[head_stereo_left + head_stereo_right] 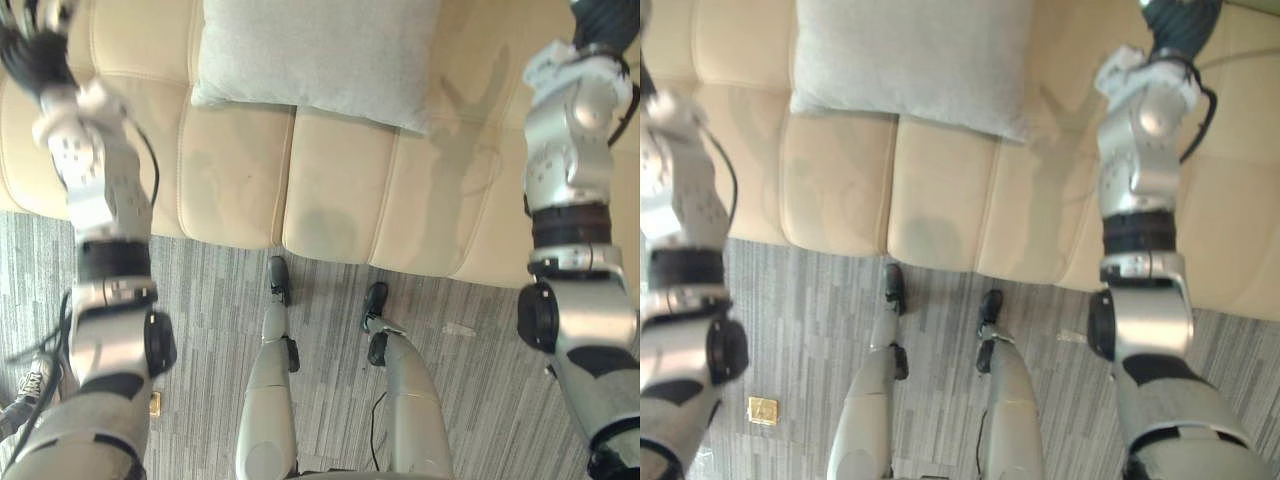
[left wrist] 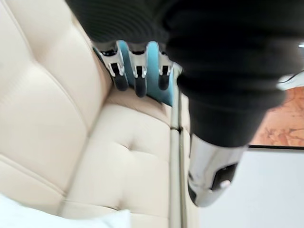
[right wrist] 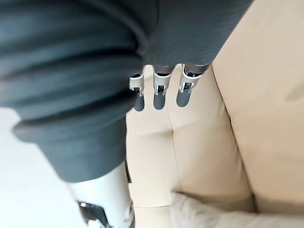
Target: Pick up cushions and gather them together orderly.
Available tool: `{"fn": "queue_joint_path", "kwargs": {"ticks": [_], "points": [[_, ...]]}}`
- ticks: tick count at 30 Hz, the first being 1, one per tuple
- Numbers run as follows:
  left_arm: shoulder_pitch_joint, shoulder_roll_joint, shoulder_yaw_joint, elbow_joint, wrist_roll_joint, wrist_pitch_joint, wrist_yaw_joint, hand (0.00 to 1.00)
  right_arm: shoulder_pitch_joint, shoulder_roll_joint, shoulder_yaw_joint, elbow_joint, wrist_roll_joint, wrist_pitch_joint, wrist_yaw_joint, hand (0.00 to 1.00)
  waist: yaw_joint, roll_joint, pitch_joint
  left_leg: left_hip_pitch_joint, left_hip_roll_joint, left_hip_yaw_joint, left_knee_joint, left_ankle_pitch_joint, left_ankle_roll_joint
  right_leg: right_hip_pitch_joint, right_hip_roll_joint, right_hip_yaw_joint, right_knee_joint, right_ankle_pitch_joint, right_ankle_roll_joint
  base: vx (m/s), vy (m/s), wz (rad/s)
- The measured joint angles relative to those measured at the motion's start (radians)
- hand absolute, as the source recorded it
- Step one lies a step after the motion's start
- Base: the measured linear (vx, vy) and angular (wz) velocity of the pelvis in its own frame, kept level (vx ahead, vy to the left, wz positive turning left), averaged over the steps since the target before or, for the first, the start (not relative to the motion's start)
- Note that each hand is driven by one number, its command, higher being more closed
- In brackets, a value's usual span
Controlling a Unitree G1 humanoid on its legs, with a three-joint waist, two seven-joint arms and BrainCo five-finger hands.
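A light grey cushion (image 1: 310,55) lies against the back of the cream sofa (image 1: 330,200), near its middle. My left hand (image 1: 35,45) is raised over the sofa's left part, well to the left of the cushion. In its wrist view the fingers (image 2: 137,78) are straight and hold nothing. A teal-blue cushion (image 2: 153,61) shows just past them. My right hand (image 1: 1180,20) hangs over the sofa's right part, right of the cushion. Its fingers (image 3: 161,92) are straight and empty, with a corner of the grey cushion (image 3: 213,213) nearby.
The sofa's front edge runs across the view above a grey striped carpet (image 1: 210,300). A small yellow square thing (image 1: 763,410) lies on the carpet at the lower left. A white wall and a reddish floor (image 2: 285,128) show beyond the sofa's left end.
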Motion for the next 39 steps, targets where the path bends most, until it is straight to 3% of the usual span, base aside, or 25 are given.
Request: {"fn": "queue_joint_path", "kwargs": {"ticks": [3, 9, 13, 17, 21, 29, 32, 33, 34, 35, 36, 38, 39], "points": [[0.254, -0.141, -0.015, 0.001, 0.001, 0.003, -0.045, 0.00, 0.241, 0.112, 0.009, -0.037, -0.073, 0.002, 0.046, 0.00, -0.003, -0.004, -0.001, 0.096, -0.014, 0.006, 0.005, -0.024, 0.001, 0.094, -0.012, 0.015, -0.007, -0.010, 0.013, 0.06, -0.044, 0.00], [0.503, -0.299, -0.091, 0.192, 0.043, 0.057, -0.170, 0.00, 0.552, 0.305, 0.086, 0.005, -0.222, 0.017, 0.168, 0.00, 0.008, -0.011, -0.014, 0.242, -0.014, 0.031, 0.076, -0.109, -0.007, 0.270, -0.011, 0.035, -0.049, -0.025, 0.021, 0.04, -0.041, -0.14], [0.642, -0.391, -0.091, 0.376, 0.103, 0.087, -0.231, 0.00, 0.738, 0.416, 0.049, 0.184, -0.299, 0.034, 0.220, 0.00, 0.007, -0.018, -0.124, 0.359, -0.004, 0.044, 0.089, -0.156, -0.016, 0.423, 0.002, 0.032, -0.130, -0.023, 0.027, 0.10, -0.015, -0.11], [0.693, -0.439, -0.036, 0.553, 0.183, 0.119, -0.257, 0.00, 0.846, 0.459, -0.004, 0.359, -0.335, 0.044, 0.246, 0.00, 0.003, -0.021, -0.235, 0.461, -0.007, 0.054, 0.085, -0.196, -0.020, 0.558, 0.008, 0.035, -0.236, -0.003, 0.047, 0.11, 0.028, -0.07], [0.692, -0.449, 0.003, 0.631, 0.269, 0.127, -0.256, 0.00, 0.869, 0.489, -0.063, 0.455, -0.343, 0.061, 0.247, 0.00, -0.006, -0.021, -0.276, 0.550, -0.018, 0.074, 0.046, -0.201, -0.021, 0.649, 0.006, 0.052, -0.299, 0.024, 0.057, 0.07, 0.051, -0.11], [0.680, -0.456, 0.042, 0.675, 0.329, 0.149, -0.247, 0.00, 0.865, 0.505, -0.114, 0.492, -0.333, 0.073, 0.247, 0.00, -0.010, -0.022, -0.288, 0.635, -0.035, 0.181, 0.030, -0.218, -0.006, 0.691, 0.004, 0.152, -0.339, 0.084, 0.081, 0.01, 0.058, -0.38], [0.652, -0.460, 0.075, 0.669, 0.331, 0.152, -0.228, 0.00, 0.864, 0.523, -0.112, 0.492, -0.332, 0.073, 0.237, 0.00, -0.015, -0.040, -0.274, 0.590, -0.030, 0.206, 0.128, -0.274, 0.041, 0.652, -0.004, 0.150, -0.326, 0.137, 0.106, -0.12, 0.035, -0.40], [0.656, -0.482, 0.091, 0.667, 0.333, 0.151, -0.227, 0.00, 0.858, 0.514, -0.117, 0.492, -0.333, 0.075, 0.236, 0.00, 0.004, -0.001, -0.283, 0.561, 0.009, 0.209, 0.137, -0.279, 0.046, 0.641, 0.006, 0.137, -0.305, 0.142, 0.115, -0.14, 0.032, -0.29], [0.656, -0.484, 0.102, 0.663, 0.336, 0.152, -0.227, 0.00, 0.855, 0.523, -0.113, 0.492, -0.334, 0.080, 0.234, 0.00, -0.012, -0.005, -0.275, 0.553, 0.009, 0.214, 0.155, -0.274, 0.052, 0.581, -0.025, 0.080, -0.018, 0.027, 0.076, -0.12, 0.017, -0.09], [0.659, -0.484, 0.102, 0.662, 0.335, 0.153, -0.228, 0.00, 0.864, 0.529, -0.112, 0.493, -0.335, 0.081, 0.236, 0.00, -0.016, -0.002, -0.273, 0.551, 0.006, 0.207, 0.167, -0.274, 0.053, 0.576, -0.043, 0.065, 0.089, -0.009, 0.086, -0.13, -0.004, 0.23], [0.671, -0.478, 0.102, 0.643, 0.335, 0.158, -0.227, 0.00, 0.873, 0.536, -0.103, 0.510, -0.336, 0.082, 0.238, 0.00, -0.014, -0.019, -0.284, 0.548, 0.001, 0.196, 0.180, -0.274, 0.054, 0.599, -0.072, 0.051, 0.216, -0.047, 0.100, -0.11, -0.079, 0.27], [0.694, -0.464, 0.101, 0.624, 0.335, 0.159, -0.228, 0.00, 0.865, 0.536, -0.088, 0.535, -0.341, 0.084, 0.239, 0.00, -0.007, -0.042, -0.299, 0.512, -0.002, 0.189, 0.211, -0.257, 0.049, 0.669, -0.101, 0.056, 0.238, -0.070, 0.125, -0.16, -0.126, 0.14], [0.698, -0.458, 0.103, 0.622, 0.334, 0.159, -0.226, 0.00, 0.859, 0.535, -0.084, 0.535, -0.349, 0.084, 0.237, 0.00, -0.004, -0.049, -0.301, 0.487, 0.004, 0.187, 0.241, -0.239, 0.040, 0.696, -0.102, 0.066, 0.172, -0.103, 0.132, -0.21, -0.175, -0.12]]}}
